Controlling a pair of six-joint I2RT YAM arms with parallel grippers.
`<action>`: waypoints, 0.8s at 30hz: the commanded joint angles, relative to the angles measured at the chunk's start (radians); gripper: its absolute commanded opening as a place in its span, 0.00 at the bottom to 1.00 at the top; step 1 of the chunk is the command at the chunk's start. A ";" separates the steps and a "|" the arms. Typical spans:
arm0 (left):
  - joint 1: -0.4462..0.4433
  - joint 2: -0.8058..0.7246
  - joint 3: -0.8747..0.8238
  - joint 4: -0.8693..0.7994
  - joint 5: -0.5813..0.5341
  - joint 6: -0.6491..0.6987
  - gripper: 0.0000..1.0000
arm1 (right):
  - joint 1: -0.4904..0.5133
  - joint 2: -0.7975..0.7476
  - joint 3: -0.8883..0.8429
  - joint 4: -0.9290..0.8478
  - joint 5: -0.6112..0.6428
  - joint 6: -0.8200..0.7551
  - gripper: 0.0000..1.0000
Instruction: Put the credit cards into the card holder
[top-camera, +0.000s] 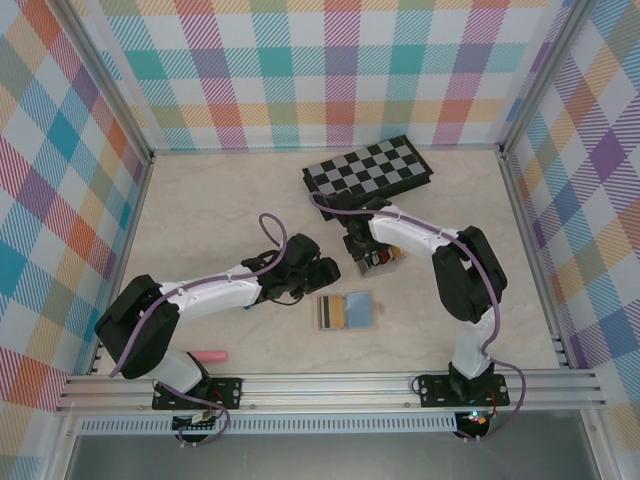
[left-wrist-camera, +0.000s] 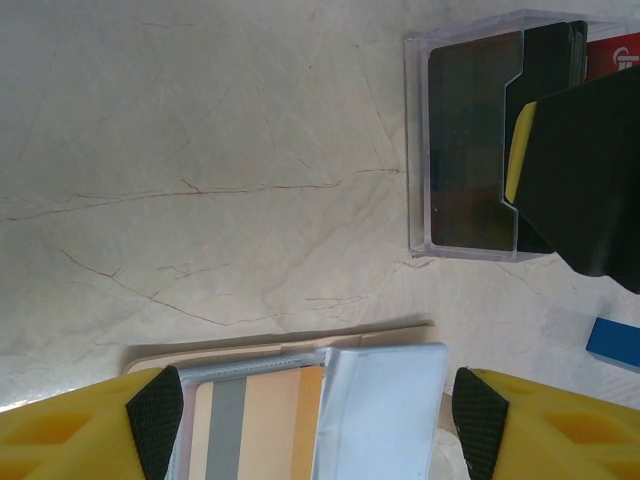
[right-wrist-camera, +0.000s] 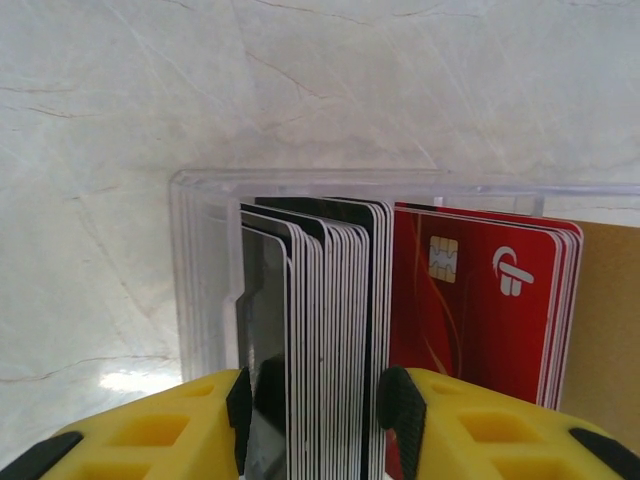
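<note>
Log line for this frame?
left gripper: open over holder | right gripper: closing on cards in clear box | phase: card pickup

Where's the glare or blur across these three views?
Right wrist: bright glare patch on the table left of the clear case; credit cards crisp. Left wrist: table blows out white at the lower-left edge; card holder slightly soft. Top external: even light, faint shadows beneath the arms.
</note>
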 joint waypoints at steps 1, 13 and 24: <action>0.010 -0.015 -0.017 0.019 0.004 -0.015 0.74 | 0.011 0.005 0.018 -0.031 0.095 -0.012 0.43; 0.010 -0.005 -0.011 0.023 0.016 -0.024 0.74 | 0.013 -0.045 -0.003 -0.017 0.142 -0.029 0.39; 0.011 0.004 -0.011 0.029 0.026 -0.026 0.74 | 0.013 -0.058 -0.025 -0.008 0.147 -0.026 0.26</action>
